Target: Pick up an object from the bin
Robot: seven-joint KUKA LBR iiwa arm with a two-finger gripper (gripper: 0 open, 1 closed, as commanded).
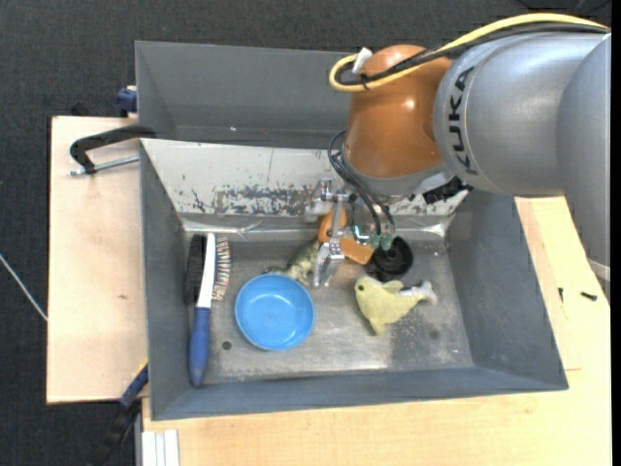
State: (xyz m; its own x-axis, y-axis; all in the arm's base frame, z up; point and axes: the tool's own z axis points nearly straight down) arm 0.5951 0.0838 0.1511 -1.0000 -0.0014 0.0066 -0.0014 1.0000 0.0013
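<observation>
Hovering beside small orange lump (pixel 355 251), shiny metal gripper (pixel 328 260), state unclear; round blue bowl (pixel 275 314) near.

bowl (pixel 275 312): plain bright blue
brush (pixel 201 311): blue handle, black head, pale bristles
lump (pixel 383 305): orange
disc (pixel 393 259): black
bin (pixel 505 289): grey, scuffed back wall

- The brush (pixel 201 299) is lying along the left wall of the bin (pixel 505 289), closing off that side.
- The blue bowl (pixel 276 312) is sitting just beside it, filling the front-left floor.
- The gripper (pixel 326 260) is hanging over the back middle, with an orange piece (pixel 356 251), a black disc (pixel 392 259) and a small pale thing (pixel 303 263) crowding it.
- The yellow toy (pixel 388 302) is lying right of the bowl, leaving a narrow gap.
- Bare floor is lying open in the front-right corner.
</observation>
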